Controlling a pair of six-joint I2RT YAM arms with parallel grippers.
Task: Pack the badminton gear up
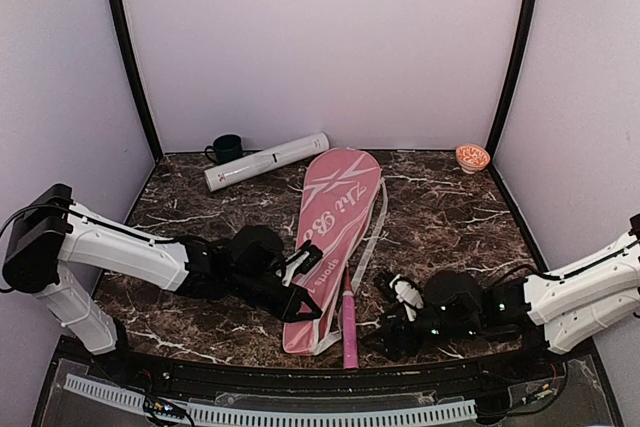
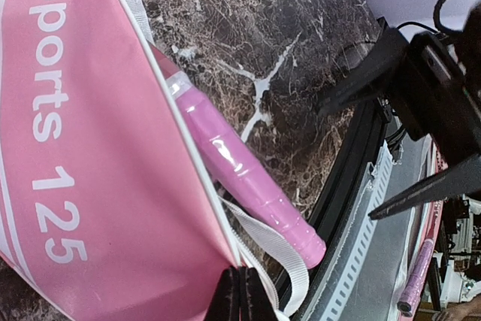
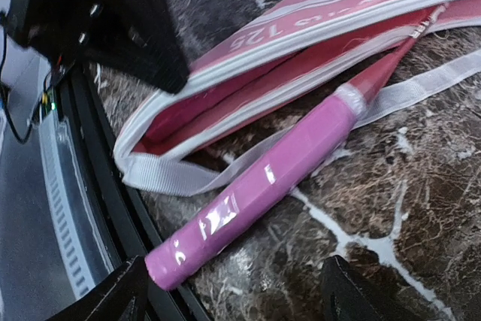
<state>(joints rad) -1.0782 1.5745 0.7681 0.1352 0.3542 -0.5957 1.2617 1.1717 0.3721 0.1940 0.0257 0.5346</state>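
Observation:
The pink racket-shaped bag [image 1: 335, 227] with white lettering lies lengthwise mid-table, its open mouth at the near end. One racket's pink handle [image 1: 349, 327] sticks out of that mouth, and its red shaft [image 3: 387, 69] runs inside. My left gripper [image 1: 300, 303] is shut on the bag's near edge [image 2: 225, 261], with the fingers [image 2: 242, 295] pinched on the hem. My right gripper [image 1: 380, 330] is open, low over the table, and points toward the handle from the right without touching it. The long white tube [image 1: 266, 162] lies at the back left. The shuttlecocks and a second racket are not visible.
A dark green mug [image 1: 226, 149] stands behind the tube at the back left. A small orange patterned bowl [image 1: 472, 157] sits at the back right corner. The bag's white strap [image 3: 173, 178] loops on the table under the handle. The table's black front edge [image 3: 113, 208] is close by.

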